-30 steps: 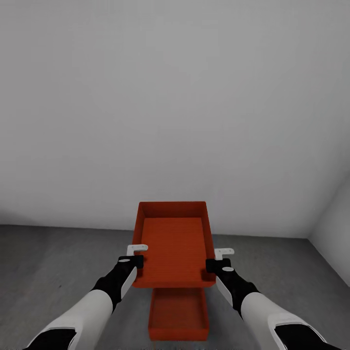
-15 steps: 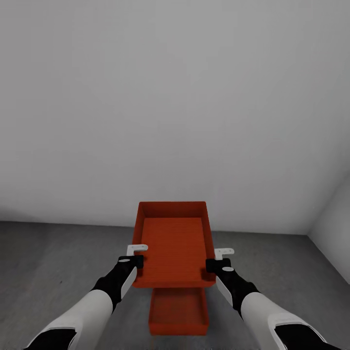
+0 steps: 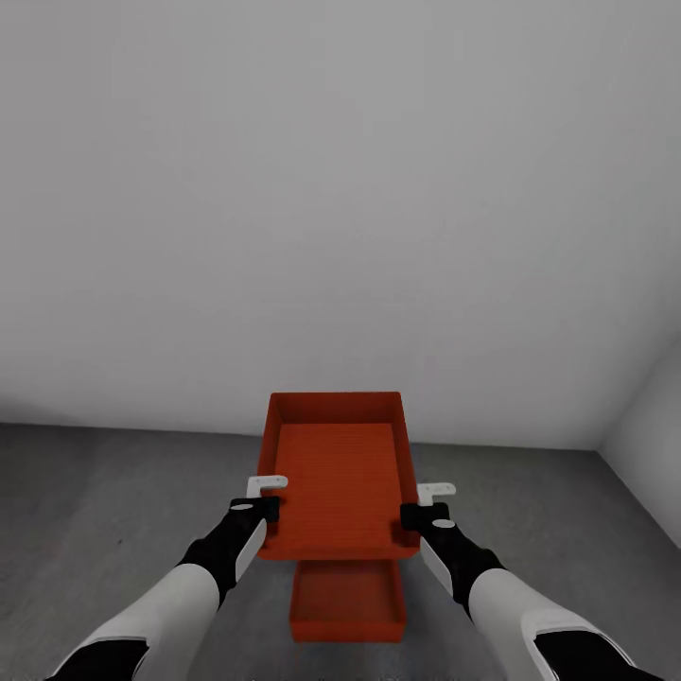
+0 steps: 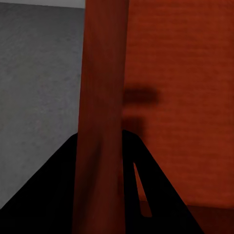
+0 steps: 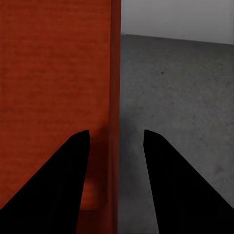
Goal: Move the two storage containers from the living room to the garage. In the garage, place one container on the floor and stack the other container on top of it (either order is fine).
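Garage floor (image 3: pixel 113 511); left gripper (image 3: pixel 269 498), right gripper (image 3: pixel 423 503) straddle upper container (image 3: pixel 339 473) walls above lower container (image 3: pixel 347 605).

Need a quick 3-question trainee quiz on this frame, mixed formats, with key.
1. True or false: the orange-red rectangular container held up by both arms is resting on the second container.
2. Multiple choice: the second orange-red container sits on A) a wood-plank floor, B) the dark grey concrete floor, C) a shelf.
3. Fill in: the left gripper and right gripper each straddle a side ____ of the held container.

Key: 1 false, it is held above the other, which shows below its near edge. 2 B. 3 wall.
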`<state>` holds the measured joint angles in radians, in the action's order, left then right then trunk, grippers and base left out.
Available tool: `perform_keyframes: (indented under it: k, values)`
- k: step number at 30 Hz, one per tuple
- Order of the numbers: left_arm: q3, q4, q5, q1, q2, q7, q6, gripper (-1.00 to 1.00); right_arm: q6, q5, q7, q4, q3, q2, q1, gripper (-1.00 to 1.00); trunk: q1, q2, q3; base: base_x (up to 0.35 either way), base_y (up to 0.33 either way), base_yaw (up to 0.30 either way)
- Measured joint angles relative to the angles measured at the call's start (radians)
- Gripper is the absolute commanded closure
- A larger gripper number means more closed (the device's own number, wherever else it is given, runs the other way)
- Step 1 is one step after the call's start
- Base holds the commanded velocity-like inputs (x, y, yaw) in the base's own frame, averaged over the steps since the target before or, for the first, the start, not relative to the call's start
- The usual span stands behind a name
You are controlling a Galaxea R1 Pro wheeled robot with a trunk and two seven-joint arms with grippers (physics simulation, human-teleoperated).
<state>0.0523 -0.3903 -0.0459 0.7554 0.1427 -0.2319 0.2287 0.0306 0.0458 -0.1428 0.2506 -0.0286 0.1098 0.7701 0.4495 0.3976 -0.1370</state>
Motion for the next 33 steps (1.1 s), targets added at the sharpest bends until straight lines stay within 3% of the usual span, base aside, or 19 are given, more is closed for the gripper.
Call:
perform_keyframes:
  k: [33]
  values:
    - [0.000,0.000,0.000,0.000,0.000,0.000,0.000,1.00,0.000,0.000,0.000,0.000,0.000,0.000,0.000,1.00,0.000,0.000,-0.053,0.000,0.000,0.000]
